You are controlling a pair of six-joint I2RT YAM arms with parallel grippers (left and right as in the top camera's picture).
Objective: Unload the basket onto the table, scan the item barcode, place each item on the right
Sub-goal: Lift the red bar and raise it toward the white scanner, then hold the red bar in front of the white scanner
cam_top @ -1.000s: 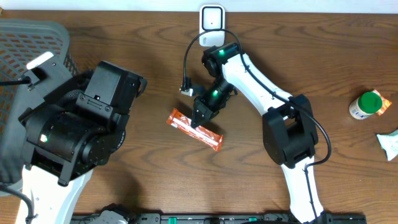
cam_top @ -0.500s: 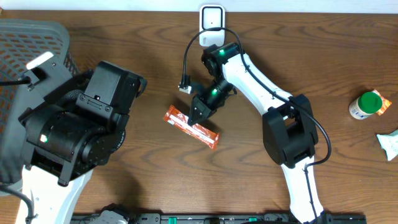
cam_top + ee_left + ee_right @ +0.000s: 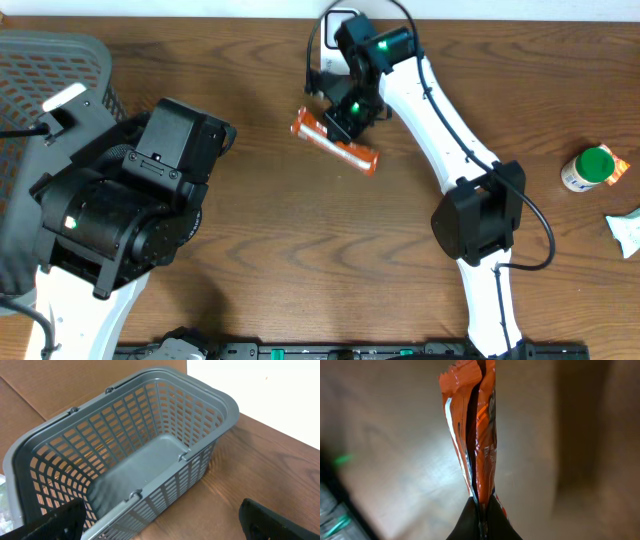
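Observation:
The item is an orange snack packet (image 3: pixel 337 143), and my right gripper (image 3: pixel 347 120) is shut on its edge, holding it off the table. In the right wrist view the packet (image 3: pixel 479 435) hangs edge-on from the closed gripper (image 3: pixel 481 510). No barcode shows in any view. The white scanner (image 3: pixel 334 17) stands at the table's back edge, just behind the packet and partly hidden by the right arm. My left gripper (image 3: pixel 162 527) is open and holds nothing, its fingers (image 3: pixel 272 520) spread beside the basket's near wall.
A grey plastic basket (image 3: pixel 50 60) stands at the far left; its rim (image 3: pixel 220 397) fills the left wrist view. A green-capped bottle (image 3: pixel 588 167) and a white crumpled packet (image 3: pixel 628 232) lie at the right edge. The bulky left arm (image 3: pixel 130 210) covers the left front.
My right arm has carried the orange packet from the middle of the table up and back, close to the white scanner. The left arm has not moved.

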